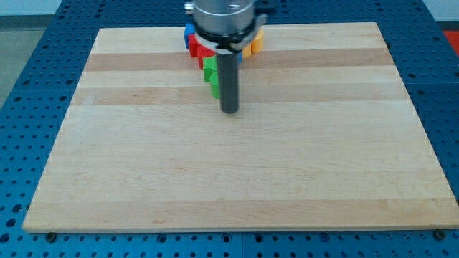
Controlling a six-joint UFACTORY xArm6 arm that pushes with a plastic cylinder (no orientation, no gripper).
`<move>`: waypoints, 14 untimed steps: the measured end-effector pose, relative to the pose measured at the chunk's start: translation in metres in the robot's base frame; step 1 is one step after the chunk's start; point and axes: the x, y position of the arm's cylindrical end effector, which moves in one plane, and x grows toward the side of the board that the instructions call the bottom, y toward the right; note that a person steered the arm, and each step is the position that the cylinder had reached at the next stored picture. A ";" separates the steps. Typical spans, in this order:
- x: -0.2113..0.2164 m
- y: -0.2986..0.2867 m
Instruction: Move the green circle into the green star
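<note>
Pale wooden bench point(237, 179) on a blue perforated base point(43, 43), seen from the view's bottom edge looking toward the top. Dark rod hanging down from the arm's grey housing point(224, 18) near the view's top centre, with my tip point(229, 111) resting on the board just below a tight cluster of blocks. No jaws on this tool, only a plain rod, so nothing that opens or closes and nothing held. Green blocks point(211, 75) stacked in the view as two pieces, one above the other, immediately to the view's left of the rod and apparently touching it or nearly so; shapes largely hidden by the rod, so circle and star not told apart with certainty. Lower green piece close to my tip, slightly above it and to the view's left. Red block point(196, 47) just above the green ones, toward the view's top left, shape unclear. Blue block point(189, 33) at the cluster's far left, partly under the housing. Yellow-orange block point(252, 46) on the view's right of the rod, also half hidden. All blocks bunched together near the board's top edge, touching or nearly touching one another. Both green pieces side by side already, though true contact between them not certain.
</note>
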 end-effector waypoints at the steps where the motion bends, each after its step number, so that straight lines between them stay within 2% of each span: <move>1: -0.012 0.015; 2: -0.030 0.015; 5: -0.030 -0.010; 8: -0.004 -0.017; 14: -0.025 -0.036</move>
